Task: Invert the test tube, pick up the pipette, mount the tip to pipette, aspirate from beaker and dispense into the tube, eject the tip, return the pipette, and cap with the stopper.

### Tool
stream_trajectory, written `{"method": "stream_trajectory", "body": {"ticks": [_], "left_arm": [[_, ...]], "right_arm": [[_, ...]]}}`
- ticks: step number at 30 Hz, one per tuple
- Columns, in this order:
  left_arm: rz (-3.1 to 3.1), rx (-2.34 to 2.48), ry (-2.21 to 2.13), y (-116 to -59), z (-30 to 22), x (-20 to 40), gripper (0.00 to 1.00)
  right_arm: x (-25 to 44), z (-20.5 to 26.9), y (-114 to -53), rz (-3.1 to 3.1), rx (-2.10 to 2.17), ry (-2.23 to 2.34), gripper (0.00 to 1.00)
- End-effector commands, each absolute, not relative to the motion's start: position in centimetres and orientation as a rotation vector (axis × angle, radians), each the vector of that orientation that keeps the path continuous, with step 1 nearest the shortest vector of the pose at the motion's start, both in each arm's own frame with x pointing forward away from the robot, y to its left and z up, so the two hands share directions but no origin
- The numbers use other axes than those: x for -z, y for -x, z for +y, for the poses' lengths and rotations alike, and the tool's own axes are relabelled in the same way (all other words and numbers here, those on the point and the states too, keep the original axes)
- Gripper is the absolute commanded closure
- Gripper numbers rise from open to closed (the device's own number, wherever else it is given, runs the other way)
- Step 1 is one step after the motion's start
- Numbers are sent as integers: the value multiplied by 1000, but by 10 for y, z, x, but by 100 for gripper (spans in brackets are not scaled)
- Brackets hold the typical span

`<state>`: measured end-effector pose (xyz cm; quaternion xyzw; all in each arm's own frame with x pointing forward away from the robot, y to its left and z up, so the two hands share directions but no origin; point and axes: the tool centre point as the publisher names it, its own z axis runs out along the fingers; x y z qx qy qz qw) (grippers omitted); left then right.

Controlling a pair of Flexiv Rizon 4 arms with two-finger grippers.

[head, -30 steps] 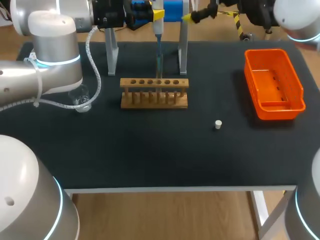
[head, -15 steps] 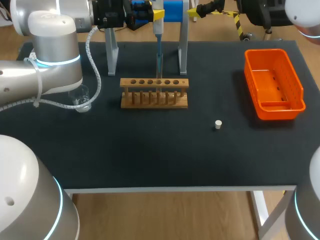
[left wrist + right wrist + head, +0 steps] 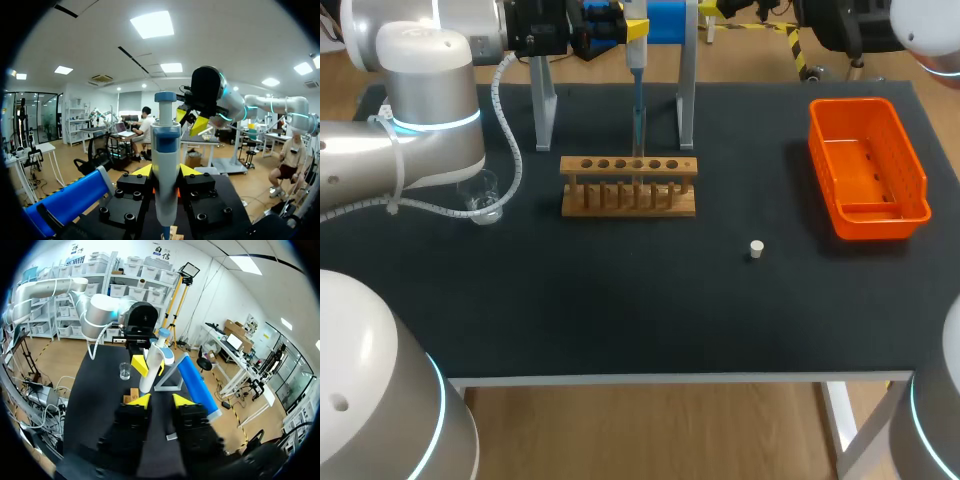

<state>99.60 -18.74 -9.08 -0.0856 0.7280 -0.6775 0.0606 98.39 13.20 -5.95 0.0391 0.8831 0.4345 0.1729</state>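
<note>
Presently, my left gripper (image 3: 633,30) is closed on the pipette (image 3: 637,90) at the top centre of the head view; the left wrist view confirms both yellow pads bear on its white body from either side. My right gripper (image 3: 160,401) is closing with nothing between its tips; in the head view it shows at the top edge, right of centre.

The pipette hangs above the wooden test tube rack (image 3: 628,186), upper centre of the frame; beaker (image 3: 480,195) at left; stopper (image 3: 756,249) right of centre; orange bin (image 3: 868,165) at right.

Risk, in my judgement: a slight sideways offset or tilt would press the tip against the wall of the test tube it is in, bending it or spilling; a slack hold could let the body slip.

Long axis vertical; plunger end up, tip down toward the rack.
</note>
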Motion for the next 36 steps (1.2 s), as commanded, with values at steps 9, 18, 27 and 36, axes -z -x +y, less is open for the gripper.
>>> {"method": "stream_trajectory", "body": {"ticks": [9,18,27,36], "left_arm": [[2197,2050,261,-996,-188,91,100],[2197,2050,261,-996,-188,91,100],[2197,2050,261,-996,-188,91,100],[2197,2050,261,-996,-188,91,100]], "right_arm": [[16,149,-979,2478,-1321,-76,100],[-3,172,-990,2477,-1479,-98,100],[-10,191,-1002,2511,-1584,-242,100],[-10,214,-1002,2518,-1617,-238,100]]}}
